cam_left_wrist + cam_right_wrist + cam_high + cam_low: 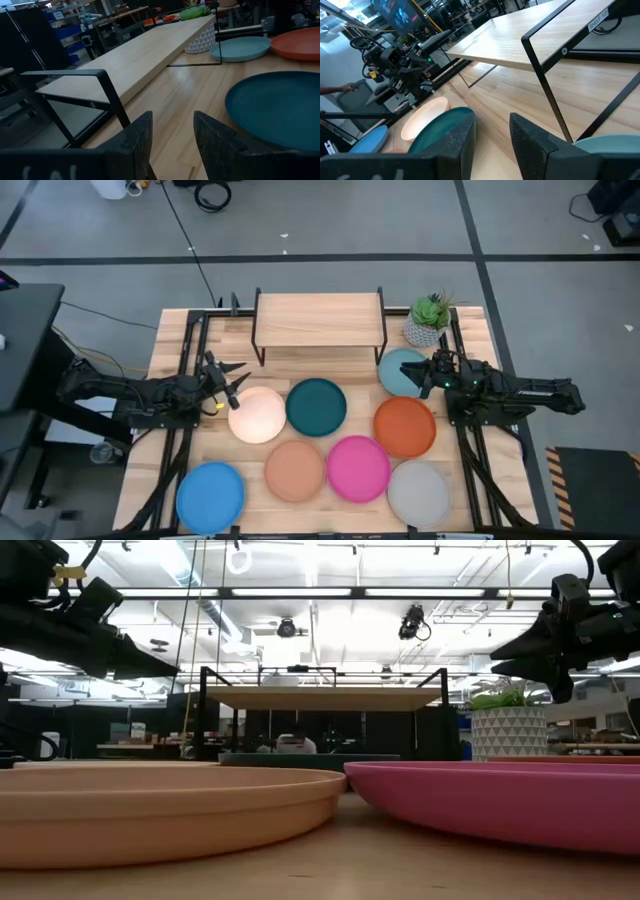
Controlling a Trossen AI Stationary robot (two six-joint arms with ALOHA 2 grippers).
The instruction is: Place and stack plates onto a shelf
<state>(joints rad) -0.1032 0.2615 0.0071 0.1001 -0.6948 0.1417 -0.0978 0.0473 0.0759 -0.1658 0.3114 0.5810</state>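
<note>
Plates lie spread over the wooden surface (165,340), all eight flat and none on the shelf (319,319), whose light-wood top stands bare at the far middle on thin black legs. Nearest the shelf, from left to right, are the cream plate (257,414), the teal plate (316,406), the pale blue plate (399,370) and the orange plate (405,426). The pale blue one sits just off the shelf's right end, beside a potted plant (430,319). In the near row lie the bright blue plate (211,497), the peach plate (295,470), the pink plate (358,468) and the grey plate (419,492). Pink touches or slightly overlaps peach and grey at their rims; which, I cannot tell.

Left gripper (233,383) hovers at the cream plate's far-left edge, released, its fingers (137,142) apart with nothing between them, pointed toward the shelf's left leg. Right gripper (425,372) hangs over the pale blue plate's right side, also released and empty, its fingers (535,142) spread, facing the shelf's right legs. In the low view both grippers hang well above the plates, the shelf standing between them in the distance.
</note>
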